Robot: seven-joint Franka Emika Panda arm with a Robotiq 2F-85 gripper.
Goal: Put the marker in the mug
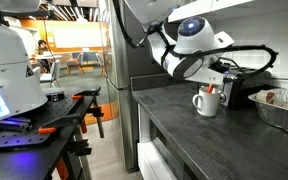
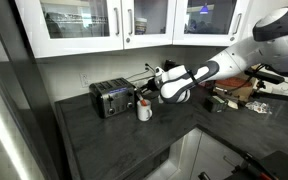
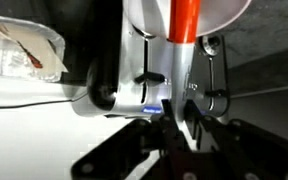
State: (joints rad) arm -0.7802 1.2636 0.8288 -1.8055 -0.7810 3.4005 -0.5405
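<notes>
in the wrist view the black robotiq claw (image 3: 179,128) is seen nearest, its jaws drawn narrow. whether they are clamped on anything cannot be told. just beyond its tips the short red stick-like marker (image 3: 186,18) is seen upright, its red end at the rim of the plain white ceramic mug (image 3: 229,12). in an exterior view the black-and-silver toaster (image 2: 111,97) is seen just beside the mug.

A black-and-silver toaster (image 2: 111,98) stood on the dark countertop (image 2: 94,140) beneath white glass-door cabinets (image 2: 79,22). In an exterior view, a foil tray (image 1: 284,110) sat near the toaster, and orange-handled tools (image 1: 74,99) lay well apart.
</notes>
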